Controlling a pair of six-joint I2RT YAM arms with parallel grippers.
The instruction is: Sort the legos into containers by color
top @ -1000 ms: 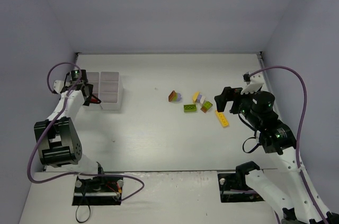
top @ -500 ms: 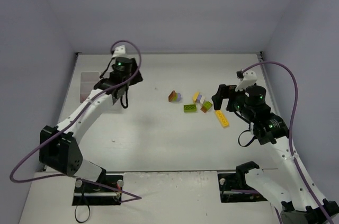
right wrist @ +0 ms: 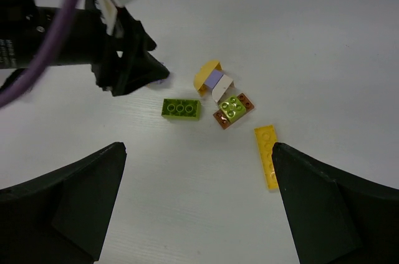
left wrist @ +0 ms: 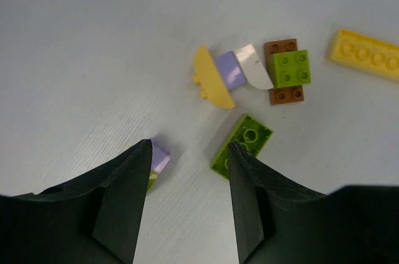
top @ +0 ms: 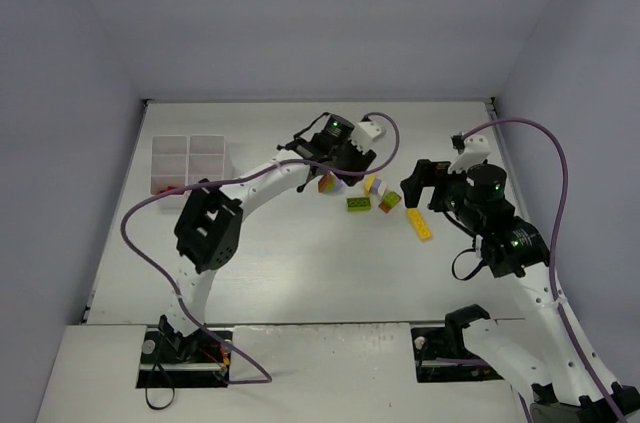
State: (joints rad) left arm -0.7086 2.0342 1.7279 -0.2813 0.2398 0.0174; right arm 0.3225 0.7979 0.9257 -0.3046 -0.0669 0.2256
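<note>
left gripper (left wrist: 189,148) half open, empty, over a lilac brick (left wrist: 159,156); right gripper (right wrist: 196,151) wide open, empty, near the long yellow brick (right wrist: 268,165); tray (top: 160,165) at the far left corner of the table (top: 280,263)

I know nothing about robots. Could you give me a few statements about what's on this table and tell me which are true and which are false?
1. The left gripper is open, with nothing between its fingers. True.
2. The long yellow brick lies inside the white tray. False: it lies on the table, far from the tray, over by the right arm.
3. A small lime green brick sits on top of a brown brick. True.
4. The right gripper is clamped on a brick. False: it is wide open and holds nothing.
</note>
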